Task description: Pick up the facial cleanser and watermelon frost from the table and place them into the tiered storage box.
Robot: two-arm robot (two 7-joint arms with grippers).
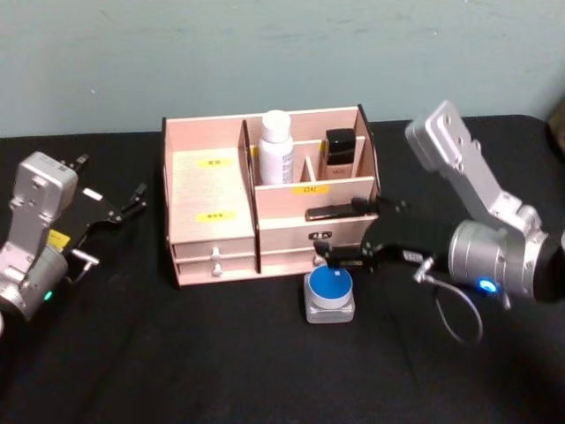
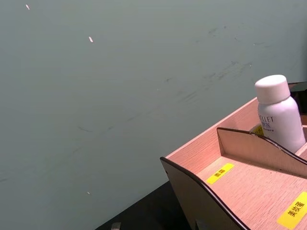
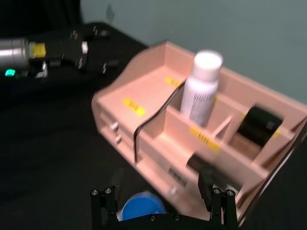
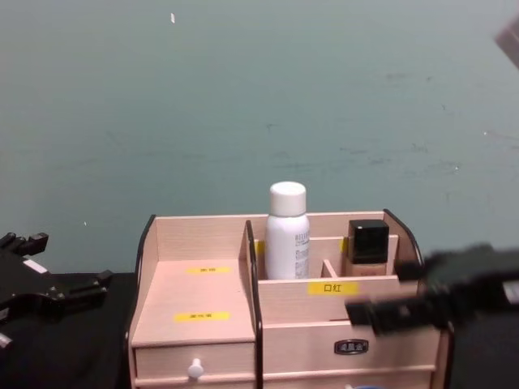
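One blue-lidded jar [image 1: 329, 287] sits lid-up on the black surface [image 1: 177, 353], just in front of the tiered storage box [image 1: 212, 190]. The right gripper [image 1: 315, 235] is above it, jaws spread. A white bottle [image 1: 276, 146] and a dark-capped bottle [image 1: 339, 152] stand upright in rear compartments. The left gripper [image 1: 119, 212], jaws spread, sits off to the box's left.

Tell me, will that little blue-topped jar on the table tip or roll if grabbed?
Probably neither: the blue-topped jar looks squat with a wide, squarish base. Its sides look smooth, so the open right claw might slip.
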